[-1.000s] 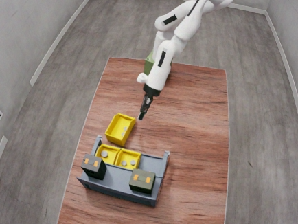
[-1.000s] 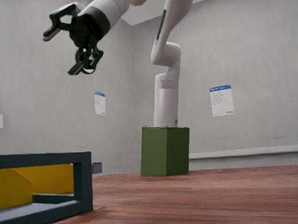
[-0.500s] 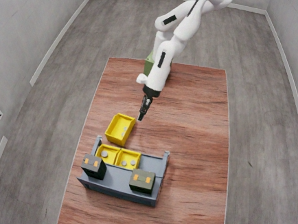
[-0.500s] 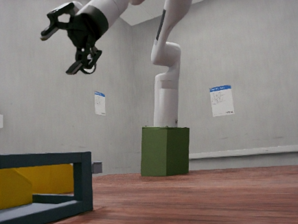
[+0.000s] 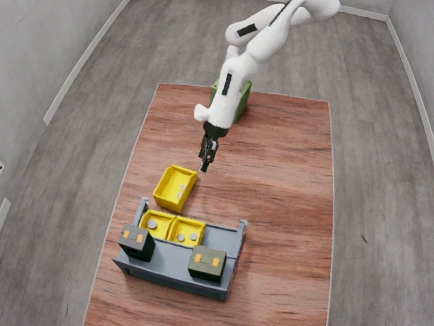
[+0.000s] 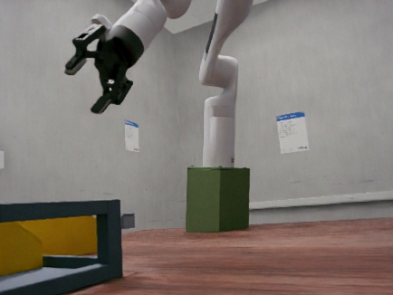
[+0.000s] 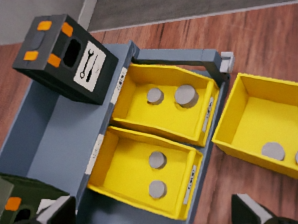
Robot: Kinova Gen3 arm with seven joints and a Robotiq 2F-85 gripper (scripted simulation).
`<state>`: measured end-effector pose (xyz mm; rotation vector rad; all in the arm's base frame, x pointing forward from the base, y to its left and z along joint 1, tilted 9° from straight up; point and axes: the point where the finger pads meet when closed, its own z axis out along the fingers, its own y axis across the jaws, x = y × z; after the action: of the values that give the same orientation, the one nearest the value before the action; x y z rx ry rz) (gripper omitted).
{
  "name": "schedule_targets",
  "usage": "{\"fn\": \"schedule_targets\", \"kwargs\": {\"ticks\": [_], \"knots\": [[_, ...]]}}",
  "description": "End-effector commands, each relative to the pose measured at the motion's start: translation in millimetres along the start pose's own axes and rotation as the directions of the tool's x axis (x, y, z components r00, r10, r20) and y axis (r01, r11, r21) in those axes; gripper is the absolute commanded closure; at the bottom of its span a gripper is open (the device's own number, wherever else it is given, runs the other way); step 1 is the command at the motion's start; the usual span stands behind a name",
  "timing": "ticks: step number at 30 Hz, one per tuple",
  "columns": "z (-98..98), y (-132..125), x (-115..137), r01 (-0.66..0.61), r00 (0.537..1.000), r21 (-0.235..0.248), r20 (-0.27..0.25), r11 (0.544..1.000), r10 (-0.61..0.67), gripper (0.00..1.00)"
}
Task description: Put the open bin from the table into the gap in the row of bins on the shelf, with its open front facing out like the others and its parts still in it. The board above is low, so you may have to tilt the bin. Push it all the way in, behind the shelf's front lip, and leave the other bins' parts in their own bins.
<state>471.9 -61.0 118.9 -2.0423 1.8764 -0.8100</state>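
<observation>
The claw (image 5: 203, 167) (image 6: 84, 90) (image 7: 154, 212) is held wide open above the table (image 5: 290, 200) (image 6: 294, 258) (image 7: 255, 35), with nothing gripped between its fingers. In the wrist view only the ends of the fingers are shown, cut off by the lower edge. Just beside the claw in the top view, the loose yellow bin (image 5: 175, 187) (image 7: 260, 120) is seen on the table, upright and set at a slant near the shelf (image 5: 167, 264) (image 6: 110, 244) (image 7: 60, 135). Its walls are bright and its floor is plain, and two grey discs (image 5: 182, 187) (image 7: 273, 151) are gathered toward one side; in the wrist view its far part is cropped, and one disc is barely included. Two more yellow bins (image 5: 159, 225) (image 7: 160, 107) are stood side by side in the shelf, two discs being visible in each by the wrist view. The gap beside them is partly hidden there by the frame's edge, but is shown in the top view. The lettering on the bins' labels cannot be read. In the exterior view, yellow walls are half covered by the shelf frame, and which bin each belongs to cannot be told. On the shelf's upper board a black box (image 5: 137, 242) (image 7: 70, 55) and an olive box (image 5: 207, 262) (image 7: 30, 200) are carried, the latter cropped in the wrist view
</observation>
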Motion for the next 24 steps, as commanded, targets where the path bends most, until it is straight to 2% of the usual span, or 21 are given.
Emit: {"fn": "schedule_targets", "kwargs": {"ticks": [1,9,14,24], "knots": [[2.5,10.0,2.6,0.068,0.997,0.047,0.02,0.997,-0.069,0.0],[2.5,10.0,2.6,0.068,0.997,0.047,0.02,0.997,-0.069,0.0],[10.3,62.5,10.0,0.31,0.946,0.063,0.077,0.949,-0.315,0.0],[10.3,62.5,10.0,0.31,0.946,0.063,0.077,0.949,-0.315,0.0]]}}
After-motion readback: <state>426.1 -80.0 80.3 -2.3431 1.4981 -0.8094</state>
